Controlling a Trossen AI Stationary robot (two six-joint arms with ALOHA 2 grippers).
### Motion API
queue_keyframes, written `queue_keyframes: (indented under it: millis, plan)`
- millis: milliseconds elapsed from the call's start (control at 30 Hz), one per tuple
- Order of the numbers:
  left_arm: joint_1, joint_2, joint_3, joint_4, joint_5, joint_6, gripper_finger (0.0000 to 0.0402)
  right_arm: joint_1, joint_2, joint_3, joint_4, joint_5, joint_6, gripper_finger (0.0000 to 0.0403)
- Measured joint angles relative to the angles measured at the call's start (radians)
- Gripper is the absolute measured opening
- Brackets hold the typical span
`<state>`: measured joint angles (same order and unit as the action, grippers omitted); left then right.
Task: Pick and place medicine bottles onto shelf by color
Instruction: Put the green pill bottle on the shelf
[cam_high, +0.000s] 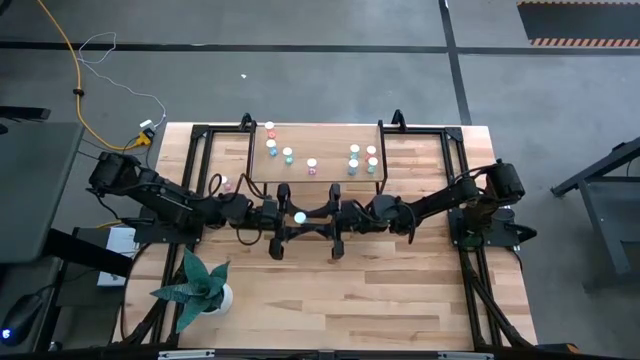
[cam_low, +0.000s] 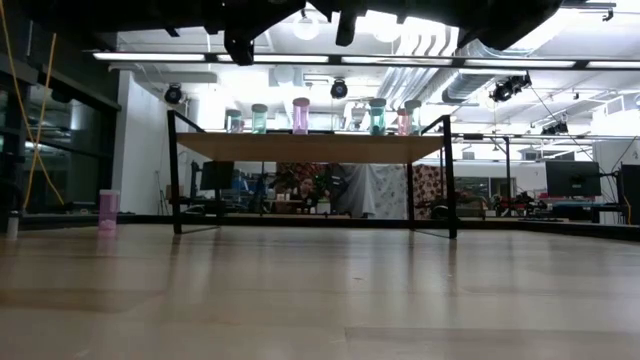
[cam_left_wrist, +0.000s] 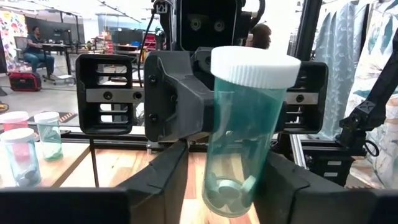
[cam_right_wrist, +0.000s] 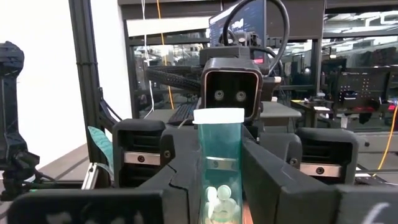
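Note:
A teal bottle (cam_high: 298, 216) with a white cap stands upright in the air between my two grippers, over the table's middle, just near of the shelf (cam_high: 330, 140). My right gripper (cam_high: 314, 218) reaches in level from the right and is shut on it. My left gripper (cam_high: 286, 218) reaches in level from the left, its fingers open on either side of the bottle's lower part (cam_left_wrist: 236, 180). Several teal and pink bottles stand on the shelf top (cam_low: 300, 148). One pink bottle (cam_low: 108, 212) stands on the table left of the shelf. My right gripper pinches the teal bottle's body (cam_right_wrist: 219, 168) between its two fingers, below the white cap. The fingers come level from the table's right. The bottle stands upright, lifted clear of the table. My left gripper: a gap shows beside one finger (cam_left_wrist: 171, 180); I cannot tell whether the other finger (cam_left_wrist: 289, 186) touches the bottle.
A white pot with a green plant (cam_high: 205, 290) stands near the table's front left. The shelf's black legs (cam_low: 175, 180) stand on the far half of the table. The near half of the table (cam_high: 350, 300) is bare wood apart from the potted plant.

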<state>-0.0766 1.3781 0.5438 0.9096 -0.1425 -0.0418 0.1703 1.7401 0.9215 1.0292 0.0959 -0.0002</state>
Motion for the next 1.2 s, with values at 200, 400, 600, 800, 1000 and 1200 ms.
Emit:
queue_keyframes:
  millis: [200,400,600,800,1000,1200]
  plan:
    - [0.005,-0.004,0.0,-0.022,0.004,0.001,0.0101,0.0,0.0,0.0,-0.018,0.01,-0.008,0.0083]
    - [0.006,-0.012,0.0,-0.036,0.0,0.003,0.0094,0.0,0.0,0.0,-0.029,0.024,-0.018,0.0083]
    - [0.006,-0.022,0.0,-0.052,-0.003,0.003,0.0091,0.0,-0.001,0.001,-0.034,0.026,-0.024,0.0083]
    - [0.011,-0.038,0.0,-0.08,-0.001,0.002,0.0085,0.0,-0.001,0.001,-0.037,0.027,-0.025,0.0083]
    - [0.011,-0.048,0.0,-0.098,-0.003,0.001,0.0084,0.0,-0.001,0.001,-0.039,0.03,-0.026,0.0083]
    - [0.012,-0.05,0.0,-0.103,-0.008,0.0,0.0084,0.0,-0.001,0.001,-0.041,0.057,-0.024,0.0084]
